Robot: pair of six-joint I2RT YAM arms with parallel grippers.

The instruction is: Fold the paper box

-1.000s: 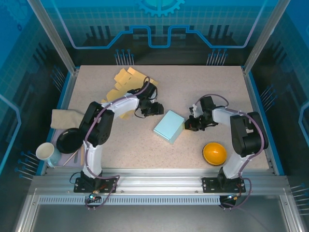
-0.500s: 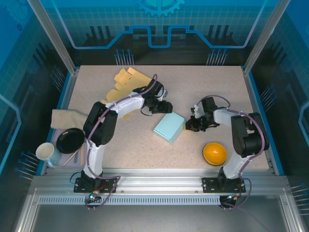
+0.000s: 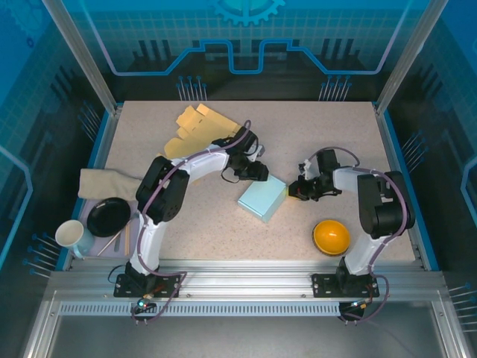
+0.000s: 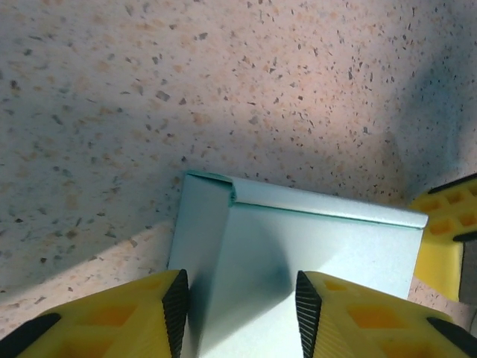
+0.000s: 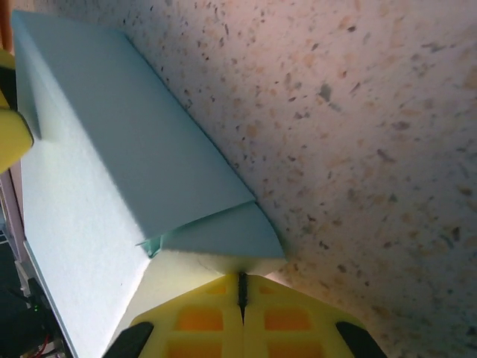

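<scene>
Top external view: paper box (image 3: 262,199) is lying mid-table (image 3: 335,134), turned diagonally, between the two grippers. Left gripper (image 3: 257,173) is set over its far corner. On the left wrist view the jaws are seen part-open above the paper box (image 4: 298,261), which is wider than the gap, so nothing is pinched. Right gripper (image 3: 298,190) is closed, tips together, butted against the end flap (image 5: 223,231). Handling, as judged: thin card, hollow, very light, so it is likely to be shoved across the smooth top rather than to resist a push. Panels are expected to dent under point load; folded edges and corners are stiffer. Hold is best taken at an edge or flap, with the body pinned from above by the other arm while the flap is tucked.
</scene>
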